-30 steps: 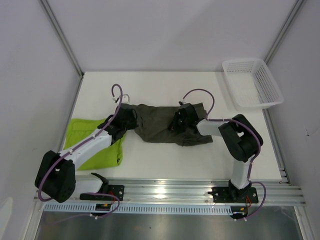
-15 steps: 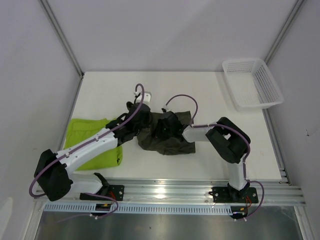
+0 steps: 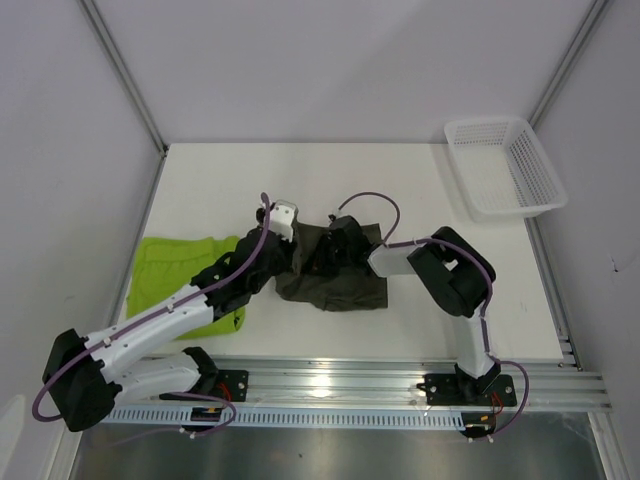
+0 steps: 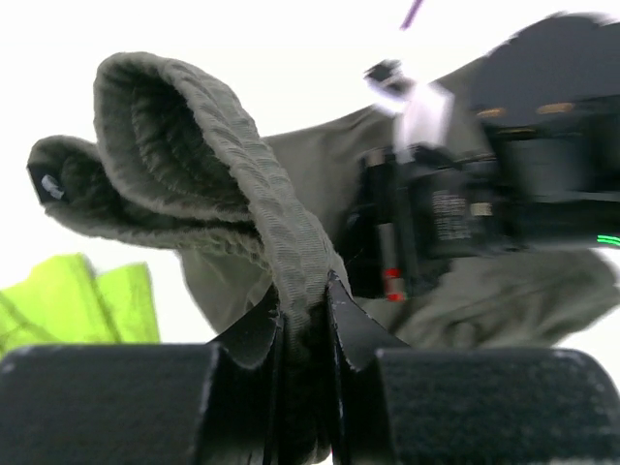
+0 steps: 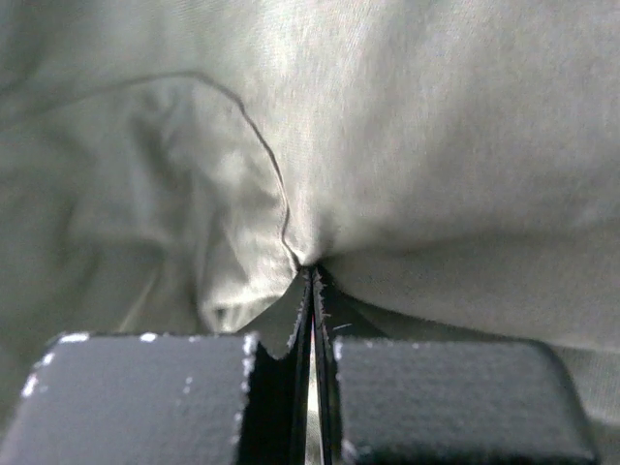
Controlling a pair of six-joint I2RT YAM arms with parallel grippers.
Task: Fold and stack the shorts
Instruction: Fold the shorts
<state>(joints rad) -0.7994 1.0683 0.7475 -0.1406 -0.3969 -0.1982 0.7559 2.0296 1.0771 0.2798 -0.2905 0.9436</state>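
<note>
Left gripper (image 4: 305, 295) clamps the waistband (image 4: 281, 228) of the olive-grey shorts (image 3: 345, 288); right gripper (image 5: 312, 279) pinches their cloth (likely to fold them over).

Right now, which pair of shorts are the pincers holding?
The dark olive-grey shorts, bunched mid-table: left pincer and right pincer both pinch its cloth. The lime green shorts lie left, ungripped.

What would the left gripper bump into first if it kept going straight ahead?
The left gripper is pinching the dark olive shorts, so their folded cloth comes first. Just behind the cloth sits the right gripper, which it would probably hit next, though the distance is hard to judge.
</note>
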